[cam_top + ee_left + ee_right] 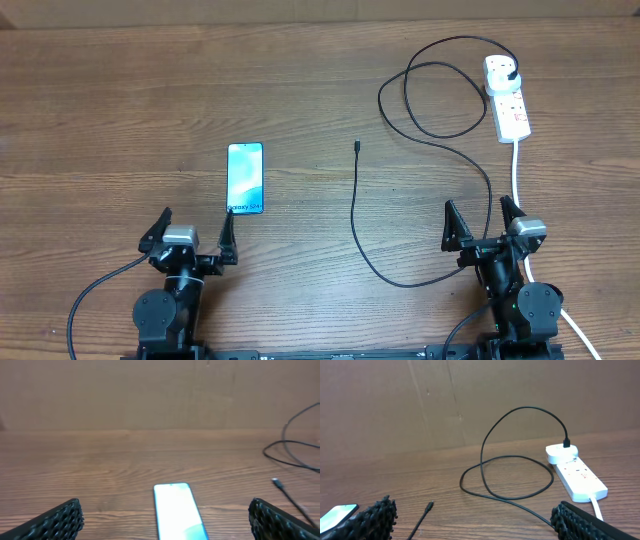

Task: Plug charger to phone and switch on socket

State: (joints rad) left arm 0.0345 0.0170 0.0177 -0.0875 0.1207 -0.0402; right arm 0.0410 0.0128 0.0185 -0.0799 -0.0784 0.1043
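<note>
Left gripper (198, 214): jaws wide apart, holding nothing. Right gripper (478, 205): the same, wide apart and holding nothing. Both are raised at the near edge of the table (120, 100).

Phone (245, 178) lies flat, screen up, just ahead of my left gripper. Wrist view puts it between the fingers (55, 522), touching neither.

Charger (354, 205): connector tip (357, 147) lies loose on the wood, between phone and socket and well apart from the phone, not plugged in. The cable runs back toward me, bends just ahead of my right gripper, then loops up to the far right.

Socket (508, 100) is at far right, ahead of my right gripper. Its far outlet holds the charger's white plug (512, 75). Switches are too small to read. Its white lead (517, 170) runs back past my right arm.

Count: 1 phone, 1 charger, 1 socket, 1 plug seated, 2 grippers.
</note>
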